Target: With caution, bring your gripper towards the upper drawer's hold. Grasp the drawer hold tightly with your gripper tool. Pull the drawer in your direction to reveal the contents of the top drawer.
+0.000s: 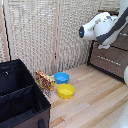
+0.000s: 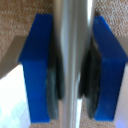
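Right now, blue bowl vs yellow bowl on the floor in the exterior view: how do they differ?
The blue bowl is blue; the yellow bowl is yellow. The blue bowl sits farther back, nearer the wicker screen; the yellow bowl sits nearer the camera. The yellow bowl looks slightly larger, though that may be perspective. Both are round, upright, apparently empty, resting on the wooden floor.

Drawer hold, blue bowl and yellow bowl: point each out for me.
drawer hold [image 2: 73, 65], wrist view, middle of the silver bar.
blue bowl [image 1: 61, 77], exterior view, its inside.
yellow bowl [image 1: 65, 90], exterior view, its inside.

Upper drawer [image 1: 121, 44] behind arm [image 1: 102, 26]
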Motion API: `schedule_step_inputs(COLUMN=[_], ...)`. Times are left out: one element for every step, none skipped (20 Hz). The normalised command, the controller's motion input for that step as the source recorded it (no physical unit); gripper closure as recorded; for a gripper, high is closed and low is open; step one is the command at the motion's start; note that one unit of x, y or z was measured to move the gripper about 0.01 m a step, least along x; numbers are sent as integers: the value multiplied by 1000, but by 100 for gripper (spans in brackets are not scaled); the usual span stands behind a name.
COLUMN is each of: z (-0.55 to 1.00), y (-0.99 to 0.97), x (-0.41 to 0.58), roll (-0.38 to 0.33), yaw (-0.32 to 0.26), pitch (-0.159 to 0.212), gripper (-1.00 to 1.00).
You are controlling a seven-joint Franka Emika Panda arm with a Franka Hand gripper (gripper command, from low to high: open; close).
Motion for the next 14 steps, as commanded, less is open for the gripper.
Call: schedule_step_inputs(z=[-477,-486,-500,-500,-500,-494,-491,-497,-520,-540,-566,-597,-609,-606], y=[834,851,863,871,880,886,903,917,940,949,969,986,991,1000], x=[54,54,60,71,83,91,111,134,157,166,163,151,149,120], roll=[0,-8,-11,-8,-5,-3,-1,0,0,-2,-9,-15,-18,-19], yaw=[-150,-145,-140,-136,-132,-130,-118,-107,-94,-88,-77,-66,-63,-55], pitch=[27,21,18,17,14,12,11,11,13,14,15,14,15,15], gripper=[100,100,100,100,100,100,100,100,100,100,100,100,100,100])
